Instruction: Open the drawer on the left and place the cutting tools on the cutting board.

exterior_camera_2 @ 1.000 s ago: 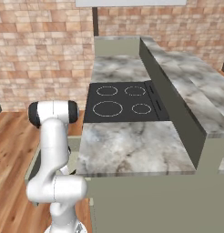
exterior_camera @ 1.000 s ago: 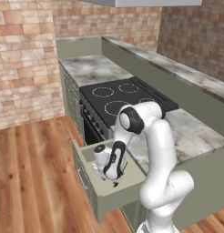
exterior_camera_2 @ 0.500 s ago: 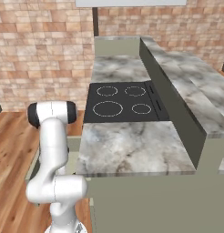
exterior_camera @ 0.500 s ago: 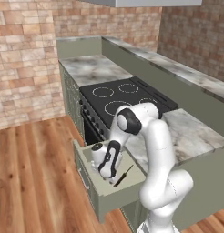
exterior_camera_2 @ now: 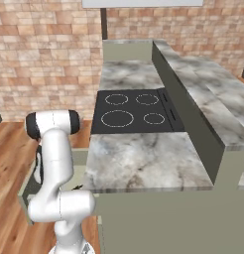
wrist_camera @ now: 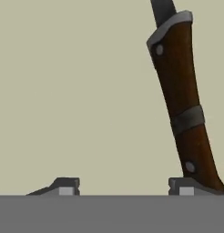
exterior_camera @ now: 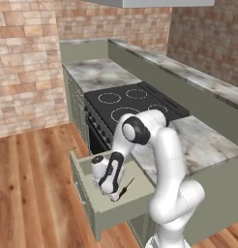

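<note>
Gripper point(wrist_camera: 123, 189) is down in the open drawer point(exterior_camera: 122, 212), jaws spread wide and empty, with the knife point(wrist_camera: 183, 98) lying flat by one fingertip point(wrist_camera: 185, 185), handle nearest for a grab. Beyond it: stove point(exterior_camera: 133, 101); no board seen.

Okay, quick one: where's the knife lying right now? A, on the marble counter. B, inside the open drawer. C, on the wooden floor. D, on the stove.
B: the dark knife lies on the floor of the pulled-out drawer, right beside the lowered gripper.
</note>
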